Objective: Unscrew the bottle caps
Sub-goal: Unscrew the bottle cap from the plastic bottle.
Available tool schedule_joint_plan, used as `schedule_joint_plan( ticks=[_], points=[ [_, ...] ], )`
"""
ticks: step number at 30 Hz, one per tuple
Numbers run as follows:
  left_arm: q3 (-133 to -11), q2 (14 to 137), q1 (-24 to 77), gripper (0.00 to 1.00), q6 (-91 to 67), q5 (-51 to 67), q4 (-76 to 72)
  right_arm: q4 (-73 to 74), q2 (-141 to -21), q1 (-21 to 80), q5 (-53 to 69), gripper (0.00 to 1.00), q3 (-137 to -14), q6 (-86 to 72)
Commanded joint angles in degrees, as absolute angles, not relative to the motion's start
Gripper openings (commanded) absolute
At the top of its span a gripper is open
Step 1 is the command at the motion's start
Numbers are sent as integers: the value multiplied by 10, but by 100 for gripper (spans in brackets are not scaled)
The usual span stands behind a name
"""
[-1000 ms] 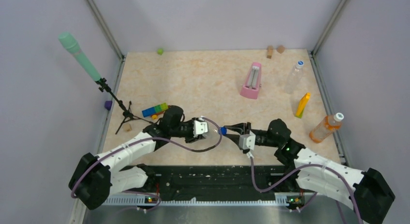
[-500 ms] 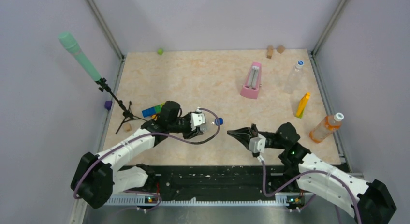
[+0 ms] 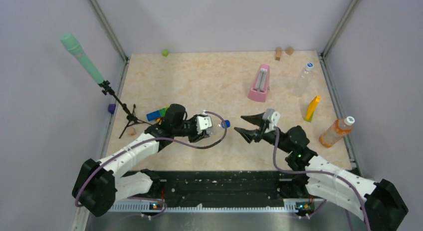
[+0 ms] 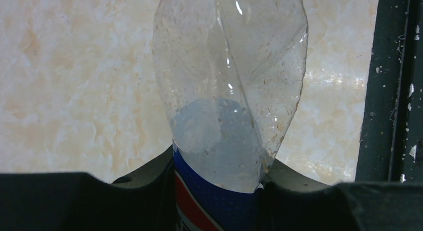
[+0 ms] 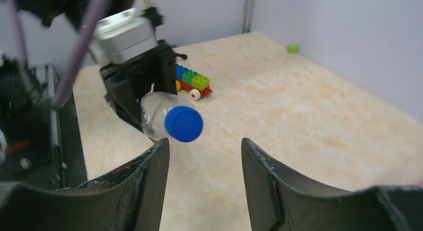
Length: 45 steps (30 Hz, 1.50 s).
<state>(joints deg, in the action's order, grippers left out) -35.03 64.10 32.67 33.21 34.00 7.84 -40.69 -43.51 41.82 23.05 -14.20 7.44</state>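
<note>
Base of bottle (image 4: 229, 91) inside left pincer (image 3: 212, 126)

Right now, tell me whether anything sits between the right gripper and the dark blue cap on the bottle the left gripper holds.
Nothing visible does. The open right gripper faces the round dark blue plastic cap with only air between them. The cap projects from the left gripper, which is shut on the short clear plastic bottle.
</note>
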Motion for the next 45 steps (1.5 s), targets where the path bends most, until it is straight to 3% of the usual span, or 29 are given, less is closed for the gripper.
schedule_joint_plan(
  ticks=[1,3,5,8,13,15,19,25,34,38,43,45],
  points=[
    [-344,619,327,0,344,326,43,-328,-451,414,37,55,-211,-265],
    [-340,614,329,0,350,321,39,-269,-469,415,47,55,-247,-355],
    [-335,609,329,0,355,313,32,-289,-482,415,82,61,-245,-438],
    [-327,602,331,0,361,302,21,-312,-496,415,65,59,-225,-602],
    [-321,599,334,0,367,295,13,-352,-527,415,110,66,-229,-667],
    [-321,597,334,0,365,300,13,-326,-537,415,108,79,-246,-660],
    [-322,598,334,0,368,299,13,-285,-559,415,106,80,-266,-656],
    [-321,600,336,0,369,298,13,-331,-589,416,138,60,-264,-669],
    [-323,604,335,0,369,298,17,-331,-613,421,160,53,-283,-658],
    [-325,605,335,0,370,298,19,-323,-625,422,167,39,-290,-654],
    [-325,604,336,0,369,294,21,-331,-621,423,189,10,-282,-610],
    [-327,605,336,0,367,294,22,-307,-607,423,192,5,-287,-542]
  ],
)
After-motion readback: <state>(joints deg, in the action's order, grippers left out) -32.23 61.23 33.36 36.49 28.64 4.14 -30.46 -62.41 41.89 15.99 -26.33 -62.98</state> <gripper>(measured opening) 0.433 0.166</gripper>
